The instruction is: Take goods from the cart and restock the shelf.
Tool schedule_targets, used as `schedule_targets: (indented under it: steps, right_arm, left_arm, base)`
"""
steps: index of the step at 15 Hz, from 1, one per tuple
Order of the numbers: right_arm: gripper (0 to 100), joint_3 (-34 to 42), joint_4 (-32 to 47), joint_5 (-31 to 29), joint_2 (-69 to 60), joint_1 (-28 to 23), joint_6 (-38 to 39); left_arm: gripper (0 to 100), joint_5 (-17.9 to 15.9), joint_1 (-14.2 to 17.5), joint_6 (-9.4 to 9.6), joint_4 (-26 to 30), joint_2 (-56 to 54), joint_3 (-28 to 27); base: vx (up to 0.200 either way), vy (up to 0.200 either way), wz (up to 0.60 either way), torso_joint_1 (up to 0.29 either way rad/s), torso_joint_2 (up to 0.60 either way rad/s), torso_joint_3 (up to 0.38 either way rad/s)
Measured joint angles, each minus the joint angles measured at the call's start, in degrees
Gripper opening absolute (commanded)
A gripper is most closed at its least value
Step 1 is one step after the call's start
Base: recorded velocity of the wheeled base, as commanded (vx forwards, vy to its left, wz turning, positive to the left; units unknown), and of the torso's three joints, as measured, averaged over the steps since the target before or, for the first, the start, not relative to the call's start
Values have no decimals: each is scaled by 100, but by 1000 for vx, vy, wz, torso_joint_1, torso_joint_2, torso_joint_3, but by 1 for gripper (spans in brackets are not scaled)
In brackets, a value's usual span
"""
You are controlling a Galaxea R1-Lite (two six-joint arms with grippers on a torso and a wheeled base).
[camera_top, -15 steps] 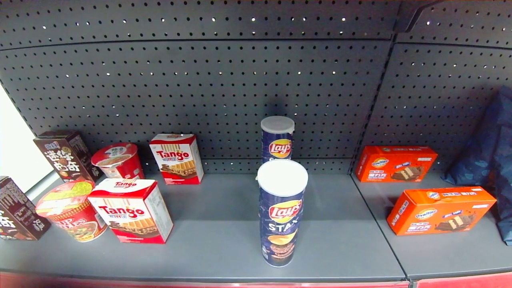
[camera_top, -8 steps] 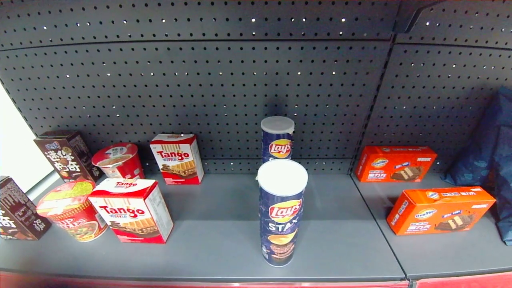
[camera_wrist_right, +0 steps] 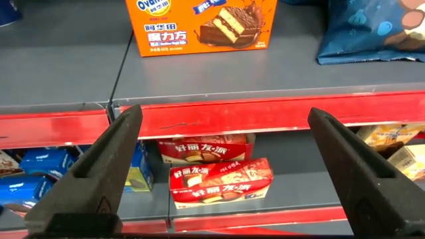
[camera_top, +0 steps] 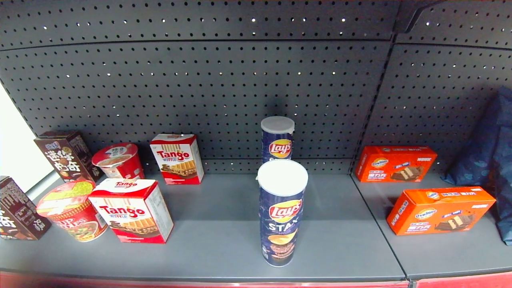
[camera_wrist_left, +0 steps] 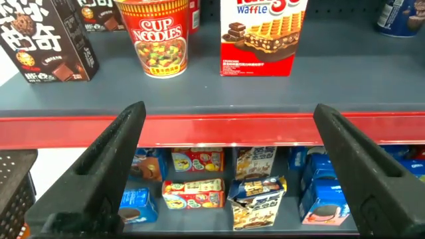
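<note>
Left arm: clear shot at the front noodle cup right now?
Probably yes. The left gripper is open, out in front of the shelf lip, and nothing stands in front of the noodle cup. The brown box and wafer box sit close on either side, so finger room looks tight.

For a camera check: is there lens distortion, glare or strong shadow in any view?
Head view: the wide lens bends the pegboard seams into arcs; the white patch at left is blown out; the rear chip can throws a soft shadow up the board. Left wrist view: the lower shelf under the red rail lies in shade. Right wrist view: no strong glare.
</note>
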Motion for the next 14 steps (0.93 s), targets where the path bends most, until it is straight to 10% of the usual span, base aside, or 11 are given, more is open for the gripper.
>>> schedule_targets:
  steps: [14]
  right_arm:
    - [100, 0, 0, -2, 4, 0, 0]
  left_arm:
    - [100, 26, 0, -6, 0, 0, 0]
  base:
    - [0, -14, 0, 0, 0, 0]
